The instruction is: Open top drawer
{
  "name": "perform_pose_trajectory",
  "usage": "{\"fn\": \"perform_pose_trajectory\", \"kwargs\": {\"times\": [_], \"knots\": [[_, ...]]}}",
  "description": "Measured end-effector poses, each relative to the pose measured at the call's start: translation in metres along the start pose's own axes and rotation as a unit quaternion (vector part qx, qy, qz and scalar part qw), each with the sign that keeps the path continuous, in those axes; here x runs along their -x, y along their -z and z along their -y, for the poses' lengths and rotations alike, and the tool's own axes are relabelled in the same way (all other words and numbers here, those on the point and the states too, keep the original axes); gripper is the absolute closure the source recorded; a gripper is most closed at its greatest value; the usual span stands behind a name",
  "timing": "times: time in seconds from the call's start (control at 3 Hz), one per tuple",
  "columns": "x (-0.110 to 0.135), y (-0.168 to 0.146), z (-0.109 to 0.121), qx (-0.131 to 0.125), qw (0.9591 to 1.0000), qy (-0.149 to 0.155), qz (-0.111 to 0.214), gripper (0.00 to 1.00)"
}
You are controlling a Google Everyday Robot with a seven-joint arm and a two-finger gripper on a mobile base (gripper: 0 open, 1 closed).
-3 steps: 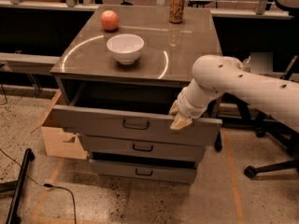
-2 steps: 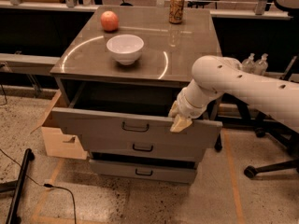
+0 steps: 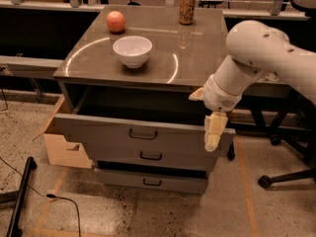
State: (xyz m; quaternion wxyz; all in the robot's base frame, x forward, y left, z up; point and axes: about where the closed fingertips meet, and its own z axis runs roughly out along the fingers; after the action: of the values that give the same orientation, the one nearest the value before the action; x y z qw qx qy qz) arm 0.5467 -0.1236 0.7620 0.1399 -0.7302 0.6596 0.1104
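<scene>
top drawer (image 3: 98, 130): grey painted metal, matt, smooth front panel; inside darker grey, dull.
drawer handle (image 3: 143, 135): black, slight sheen.
2 lower drawers (image 3: 177, 158): same grey matt metal.
cabinet top (image 3: 197, 58): grey-brown, smooth, glossy; bright arc reflections.
bowl (image 3: 132, 50): white, glossy, possibly ceramic.
can (image 3: 186, 7): metal, printed, sheen.
gripper (image 3: 214, 128): at the top drawer's right front corner; cream, smooth, plastic-looking, matt.
arm (image 3: 261, 53): white smooth shell, satin.
box (image 3: 61, 149): plain brown cardboard, matt.
floor (image 3: 148, 216): speckled, stone-like, low gloss.
</scene>
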Motion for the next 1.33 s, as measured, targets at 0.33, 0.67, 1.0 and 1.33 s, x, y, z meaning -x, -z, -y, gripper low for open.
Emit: {"fn": "perform_pose_trajectory", "kwargs": {"times": [0.33,0.67,1.0,1.33], "knots": [[0.003,0.029,-0.022,0.025,0.9995,-0.015,0.010,0.23],[0.004,0.043,-0.035,0.038,0.9989,-0.022,0.014,0.47],[0.008,0.050,-0.039,0.022,0.9993,-0.024,0.017,0.69],[0.008,0.045,-0.027,-0.025,0.9991,-0.035,0.007,0.93]]}}
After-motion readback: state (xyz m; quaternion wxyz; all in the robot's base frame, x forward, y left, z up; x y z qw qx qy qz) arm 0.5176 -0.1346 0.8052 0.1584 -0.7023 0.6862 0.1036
